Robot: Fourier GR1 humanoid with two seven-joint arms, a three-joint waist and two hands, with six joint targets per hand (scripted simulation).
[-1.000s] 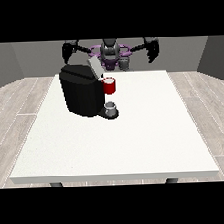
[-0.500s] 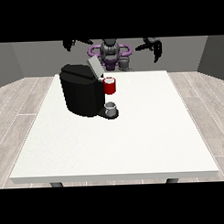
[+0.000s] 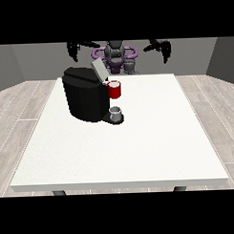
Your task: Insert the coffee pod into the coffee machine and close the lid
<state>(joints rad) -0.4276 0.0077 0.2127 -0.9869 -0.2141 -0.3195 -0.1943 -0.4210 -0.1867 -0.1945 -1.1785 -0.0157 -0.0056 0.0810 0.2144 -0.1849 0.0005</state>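
Front view: both hands hang raised at the table's [image 3: 139, 151] far edge, the hand at the view's left [image 3: 74, 47] and the hand at the view's right [image 3: 163, 46], holding nothing; whether their fingers are spread or curled I cannot tell. Well forward of both stands the coffee machine [image 3: 84, 93], lid [image 3: 99, 70] tilted up, likely to admit a pod. A red thing at the machine [image 3: 114, 89] sits at its front; a grey cup rests below.

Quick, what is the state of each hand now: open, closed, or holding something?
Hand at the view's left: raised above the table, holding nothing visible; fingers cannot be told.
Hand at the view's right: raised too, holding nothing visible; fingers cannot be told.
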